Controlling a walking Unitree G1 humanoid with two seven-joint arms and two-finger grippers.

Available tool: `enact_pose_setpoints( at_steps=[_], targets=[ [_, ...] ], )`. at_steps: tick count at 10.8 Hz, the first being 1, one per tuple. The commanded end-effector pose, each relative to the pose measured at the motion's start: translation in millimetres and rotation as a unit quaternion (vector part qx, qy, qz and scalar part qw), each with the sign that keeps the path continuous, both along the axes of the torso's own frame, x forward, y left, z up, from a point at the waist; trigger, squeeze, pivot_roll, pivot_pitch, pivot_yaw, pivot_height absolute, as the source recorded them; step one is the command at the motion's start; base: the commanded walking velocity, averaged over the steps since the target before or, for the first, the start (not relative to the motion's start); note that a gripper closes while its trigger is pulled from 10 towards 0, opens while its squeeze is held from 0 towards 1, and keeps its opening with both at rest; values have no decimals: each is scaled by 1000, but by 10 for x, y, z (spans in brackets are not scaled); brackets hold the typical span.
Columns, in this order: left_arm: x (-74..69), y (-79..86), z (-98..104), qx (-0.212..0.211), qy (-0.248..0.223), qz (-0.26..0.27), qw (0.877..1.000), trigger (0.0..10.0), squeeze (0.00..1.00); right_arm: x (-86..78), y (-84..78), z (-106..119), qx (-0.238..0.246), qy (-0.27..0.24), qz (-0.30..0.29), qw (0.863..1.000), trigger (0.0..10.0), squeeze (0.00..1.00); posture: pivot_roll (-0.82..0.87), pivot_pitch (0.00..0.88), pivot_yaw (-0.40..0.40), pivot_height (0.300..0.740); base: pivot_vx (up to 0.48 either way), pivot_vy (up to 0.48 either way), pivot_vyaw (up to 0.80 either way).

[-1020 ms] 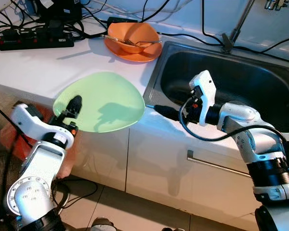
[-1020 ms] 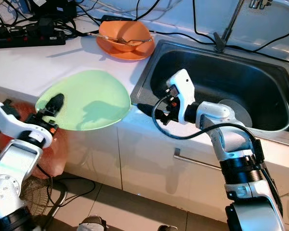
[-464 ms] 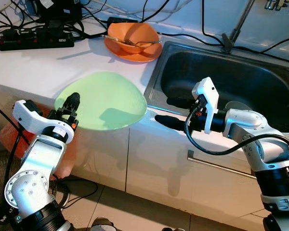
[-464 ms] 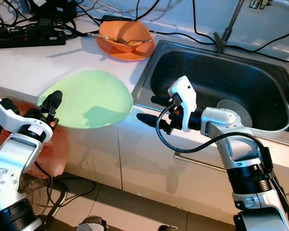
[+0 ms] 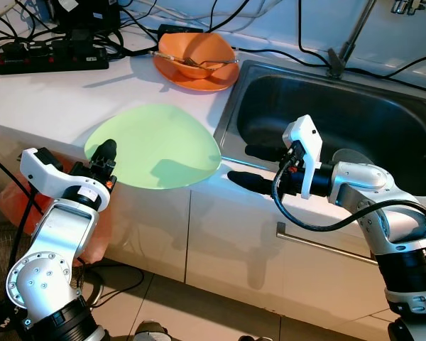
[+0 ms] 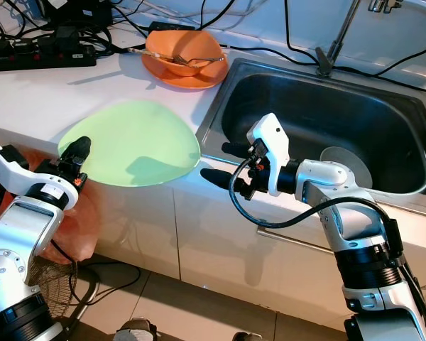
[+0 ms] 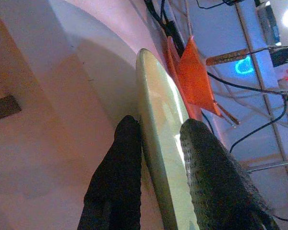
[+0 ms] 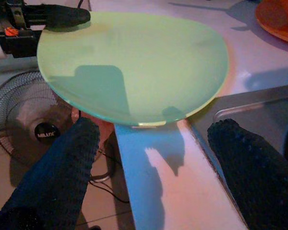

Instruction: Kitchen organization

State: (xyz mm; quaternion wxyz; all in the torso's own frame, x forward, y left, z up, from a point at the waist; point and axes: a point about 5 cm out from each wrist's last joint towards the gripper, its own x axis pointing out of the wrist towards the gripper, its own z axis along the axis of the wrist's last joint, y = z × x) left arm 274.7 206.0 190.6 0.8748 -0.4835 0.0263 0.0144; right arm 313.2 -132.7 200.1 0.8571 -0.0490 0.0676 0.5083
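Since a second ago, the green plate (image 5: 154,145) has been carried slightly toward the sink (image 5: 383,85) by the left hand (image 5: 105,154), which is clamped on its near rim. The right hand (image 5: 254,167) is held spread open beside the plate's right edge. Little looks finished: an orange bowl (image 5: 197,55) waits on the tabletop (image 5: 50,99). What lies inside the bowl is probably cutlery.

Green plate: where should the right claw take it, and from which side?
The near-right rim of the green plate, where it overhangs the counter edge. The open right claw already faces it; come in level from the sink side. Left claw pinches the opposite rim.
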Motion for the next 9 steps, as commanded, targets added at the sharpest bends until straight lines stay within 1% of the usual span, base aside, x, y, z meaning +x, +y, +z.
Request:
enact_pose_setpoints(
  at_steps=[1, 3, 6, 8, 9],
  targets=[
    [12, -34, 7, -5, 1, -7, 1000, 0, 0, -19, -5, -25, 1, 5, -3, 1000, 10000, 0, 235, 101, -26, 740, 0, 0, 0],
    [20, -19, 16, -2, -4, -8, 1000, 0, 0, 16, -10, -22, 8, 5, -20, 1000, 10000, 0, 239, 97, -24, 740, 0, 0, 0],
    [22, -48, 14, -2, -20, -23, 1000, 0, 0, 20, -4, -25, 14, 8, -21, 1000, 10000, 0, 233, 88, -20, 740, 0, 0, 0],
    [42, -58, 34, 1, -46, -32, 998, 0, 0, 10, -16, -31, 26, 16, -22, 999, 10000, 0, 227, 83, -24, 740, 0, 0, 0],
    [63, -80, 90, 24, -96, -73, 992, 0, 0, 57, -13, 43, 81, 37, -32, 996, 10000, 0, 225, 84, -34, 740, 0, 0, 0]
  ],
)
